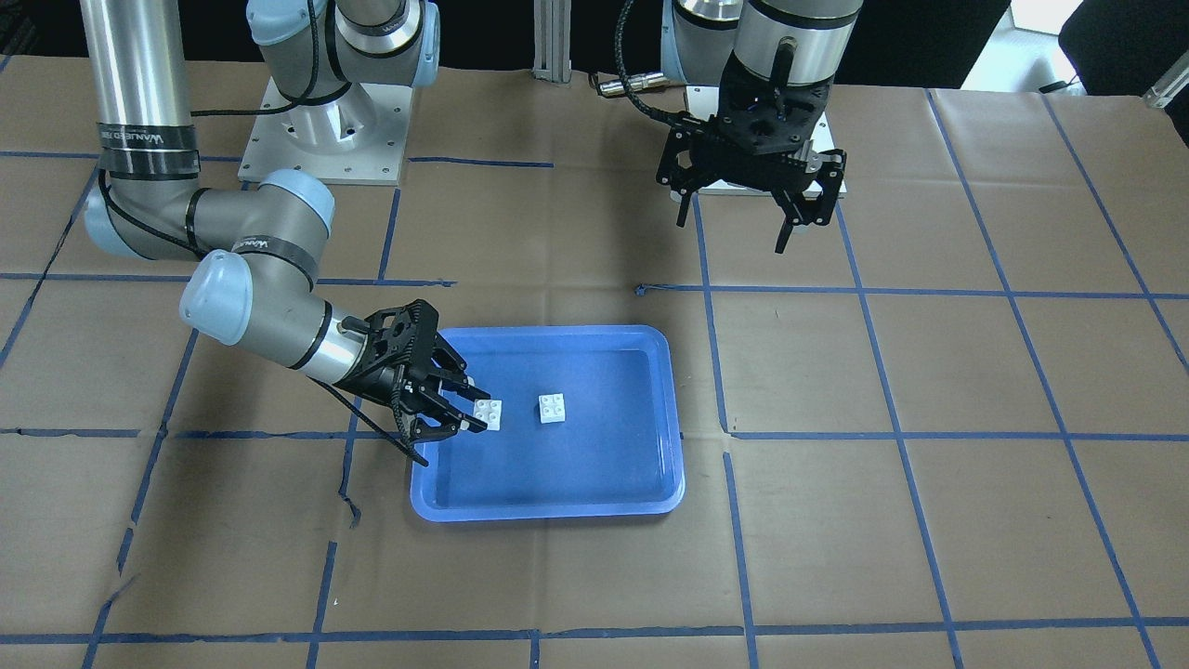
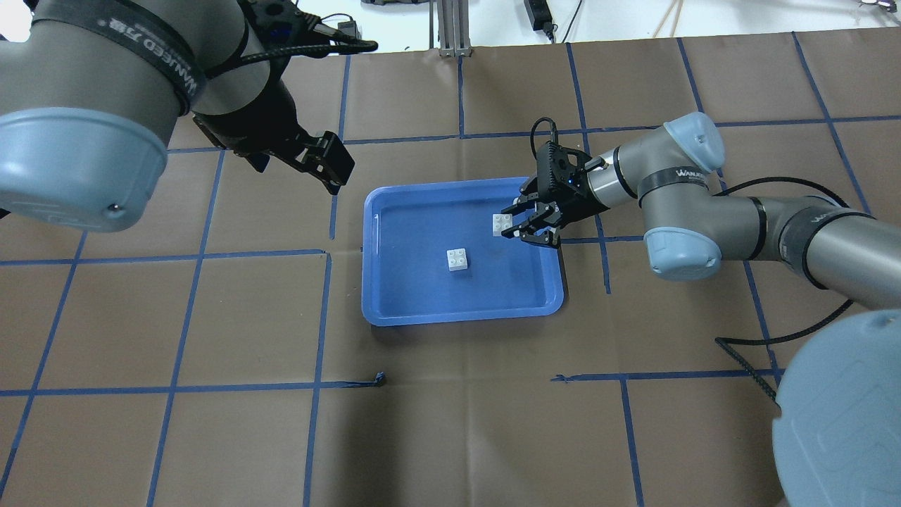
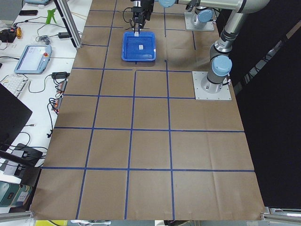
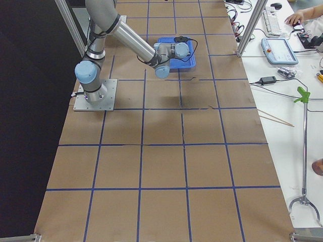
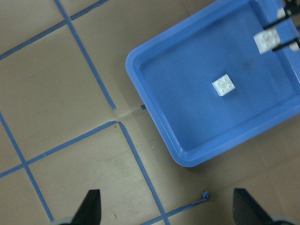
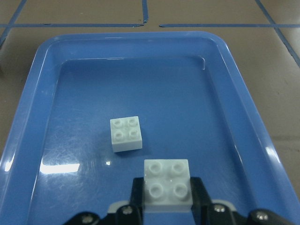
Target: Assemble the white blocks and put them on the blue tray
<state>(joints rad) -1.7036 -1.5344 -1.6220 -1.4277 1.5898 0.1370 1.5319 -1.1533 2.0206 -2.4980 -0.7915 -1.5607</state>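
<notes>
Two white blocks are in view at the blue tray [image 2: 464, 316]. One white block [image 2: 458, 260] lies studs up on the tray floor near its middle; it also shows in the right wrist view [image 6: 125, 133] and the left wrist view [image 5: 224, 85]. My right gripper [image 2: 519, 224] is shut on the other white block [image 6: 167, 183], studs up, over the tray's side nearest the right arm [image 1: 489, 413]. My left gripper [image 1: 734, 232] is open and empty, raised above the table away from the tray.
The table is covered with brown paper marked by a blue tape grid [image 2: 324, 253]. The tray's raised rim [image 6: 234, 70] surrounds both blocks. The arm base plates [image 1: 320, 139] stand at the robot's side of the table.
</notes>
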